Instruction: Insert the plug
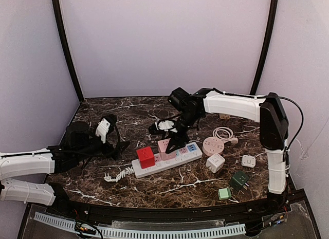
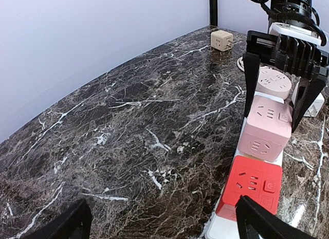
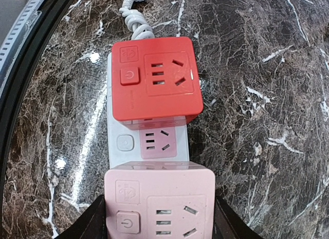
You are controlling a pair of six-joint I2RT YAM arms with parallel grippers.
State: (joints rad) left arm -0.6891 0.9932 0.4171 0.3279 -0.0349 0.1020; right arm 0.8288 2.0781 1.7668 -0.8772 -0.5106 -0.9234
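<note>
Pink cube plug point(image 1: 163, 146) sits on top of the white power strip point(image 1: 177, 159) near the middle of the desk point(image 1: 128, 108), gripped by the right tool point(image 1: 174, 144). In the right wrist view, that tool's dark fingers point(image 3: 87, 224) press against the two opposite sides of the pink cube plug point(image 3: 159, 203), which covers the strip's width. Whether its pins are fully home in the socket cannot be told.

At 8 o'clock from it, on the same strip, stands a red cube point(image 1: 145, 157). One pale pink socket of the strip shows bare between the two cubes. The strip's white coiled cord point(image 1: 119, 173) leaves its end at 8 o'clock.

The left tool point(image 1: 117, 149) is at 9 o'clock from the strip, well apart from it. Its jaws are spread wide and hold nothing. Its wrist camera looks across the marble at both cubes, with its own two fingertips point(image 2: 67, 226) at the bottom corners.

At 3 o'clock from the strip lies a round pink socket hub point(image 1: 213, 145) with a coiled white cable point(image 1: 222, 132) just behind it. A white cube adapter point(image 1: 215, 162) sits nearby, and a small white adapter point(image 1: 249, 160) lies further toward 3 o'clock. Toward 5 o'clock are a dark green adapter point(image 1: 239, 180) and a light green one point(image 1: 224, 193). A beige cube point(image 2: 222, 40) rests near the back wall.
</note>
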